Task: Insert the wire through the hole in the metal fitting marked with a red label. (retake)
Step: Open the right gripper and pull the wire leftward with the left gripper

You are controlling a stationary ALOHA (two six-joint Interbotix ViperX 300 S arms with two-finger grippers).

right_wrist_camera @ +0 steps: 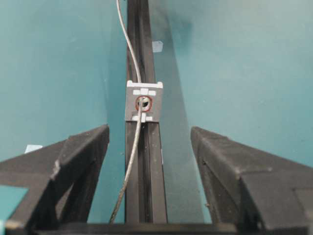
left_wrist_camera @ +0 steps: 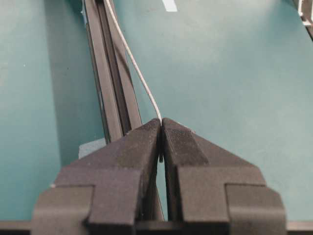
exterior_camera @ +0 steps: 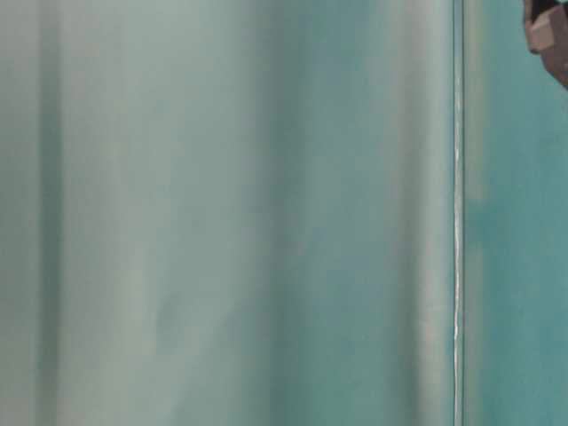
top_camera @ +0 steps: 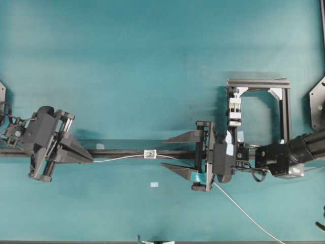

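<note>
The left gripper (left_wrist_camera: 161,128) is clamped on the wire (left_wrist_camera: 134,66); the right gripper (right_wrist_camera: 149,149) stands apart.

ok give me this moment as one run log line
left hand: shut on wire | right hand: open, straddling rail | wire: passes through hole in metal fitting

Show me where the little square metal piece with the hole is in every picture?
Overhead view: the metal fitting sits on the black rail, just left of centre.
Table-level view: not in it.
Left wrist view: not in it; only the rail and the wire.
Right wrist view: upper middle, on the rail, wire passing through its hole.
Shared landmark: the black rail.
</note>
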